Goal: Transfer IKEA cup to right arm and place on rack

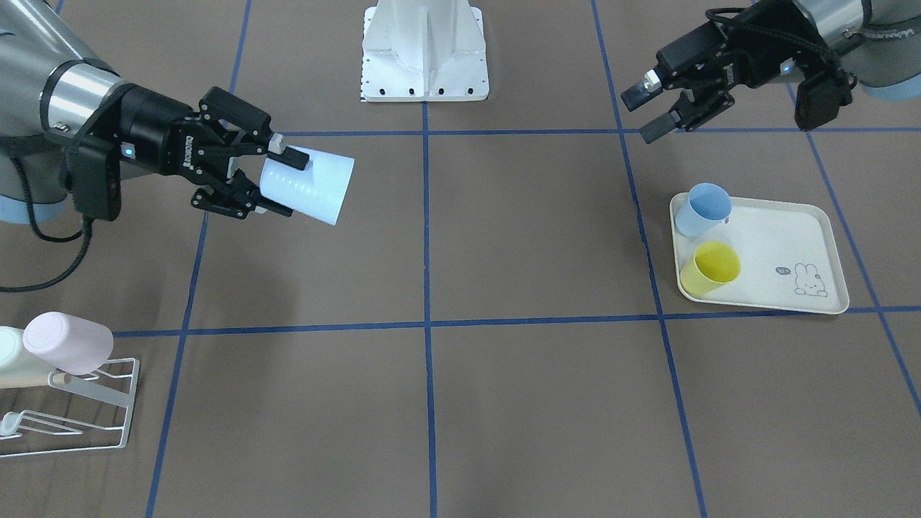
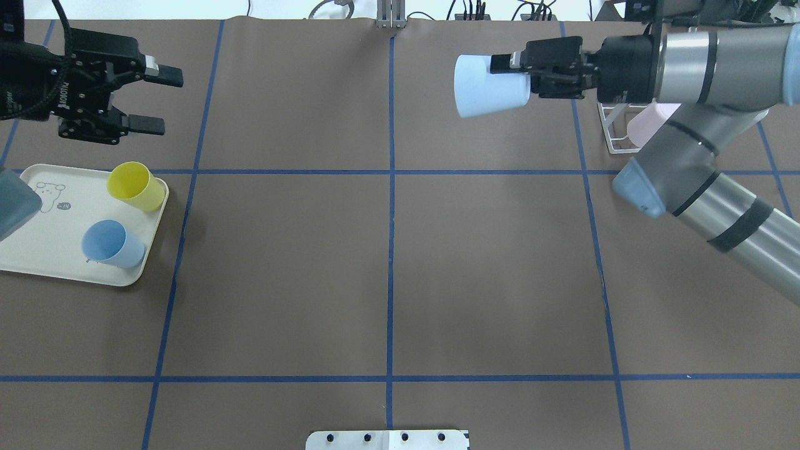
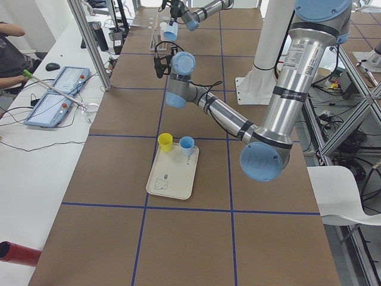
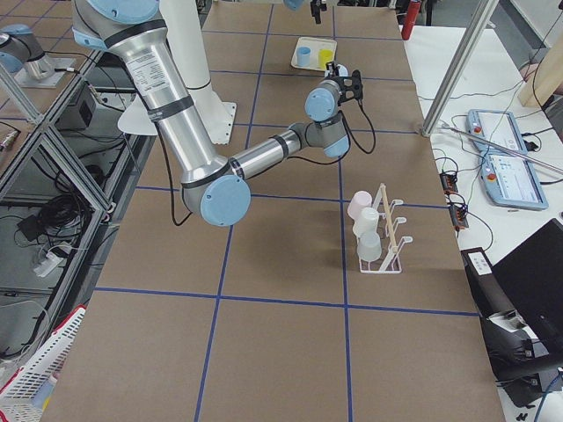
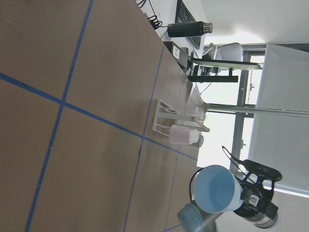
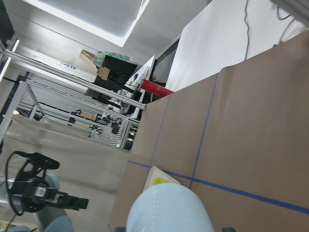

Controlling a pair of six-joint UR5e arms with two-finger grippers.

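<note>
IKEA cup (image 1: 309, 183), a pale blue tumbler, is held in the air on its side by the right gripper (image 1: 284, 183) in the upper left of the front-facing view, well above the brown table (image 1: 547, 403). The two black fingers are closed on the narrow base end, one against the upper side and one against the lower. The wide mouth is turned towards the middle of the frame. In the overhead view the same cup (image 2: 487, 85) is seen in the upper right, carried by the right gripper (image 2: 519, 78) with the mouth pointing left.

The left gripper (image 1: 642, 115) is seen in the upper right of the front-facing view, with its fingers spread apart and nothing between them. In the overhead view it (image 2: 161, 101) is found in the upper left, above the table.

The white wire rack (image 1: 108, 403) is placed in the lower left corner of the front-facing view, well apart from the held cup. A pink cup (image 1: 68, 342) is hung upside down on it, and a second pale cup is cut off by the frame edge.

A cream rabbit-print tray (image 1: 777, 237) is laid at the right of that view, below the left gripper. A yellow cup (image 1: 711, 267) and a blue cup (image 1: 704, 208) are stood on it along its left edge.
</note>
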